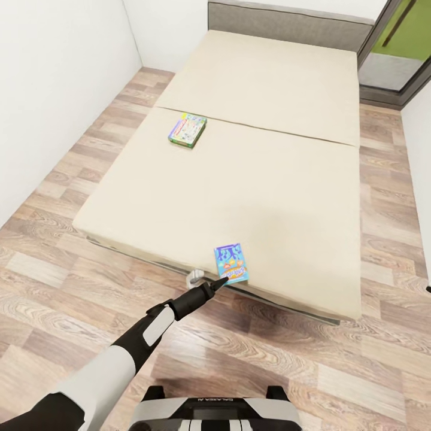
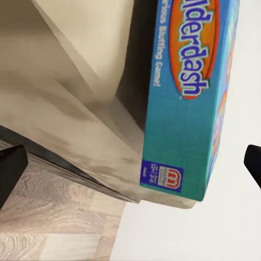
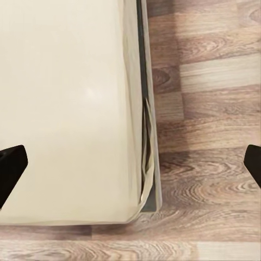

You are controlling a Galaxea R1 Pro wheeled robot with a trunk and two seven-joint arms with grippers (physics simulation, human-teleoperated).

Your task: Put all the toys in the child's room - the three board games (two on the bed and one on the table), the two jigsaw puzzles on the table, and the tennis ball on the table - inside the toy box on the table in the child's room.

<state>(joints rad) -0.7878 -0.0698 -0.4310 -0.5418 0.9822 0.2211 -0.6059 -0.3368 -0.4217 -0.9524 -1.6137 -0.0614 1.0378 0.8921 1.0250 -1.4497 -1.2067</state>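
Fingertips of the left hand [image 1: 222, 280] reach the near edge of the bed [image 1: 281, 179], right at the lower end of the small blue game box [image 1: 231, 263]. From the head camera the fingers look close together at the tip and I cannot tell their gap; the left wrist camera shows two dark fingertips [image 2: 11, 171] at opposite edges of its picture, so the hand is spread apart, with the blue box [image 2: 187, 103] between and ahead of them, not clamped. That close view also gives what the head camera cannot: the lettering "Balderdash" partly cut off, and the box lying at the mattress edge above the wood floor [image 2: 49, 217].

The right wrist camera looks down on another bed edge [image 3: 65, 109] and plank floor [image 3: 206, 136], with the right hand's dark fingertips [image 3: 10, 171] wide apart and nothing between them.

Counted from the head view: two game boxes on the bed, the blue one near the front edge and a green-and-white one [image 1: 187, 131] farther back by the seam, well apart from each other.
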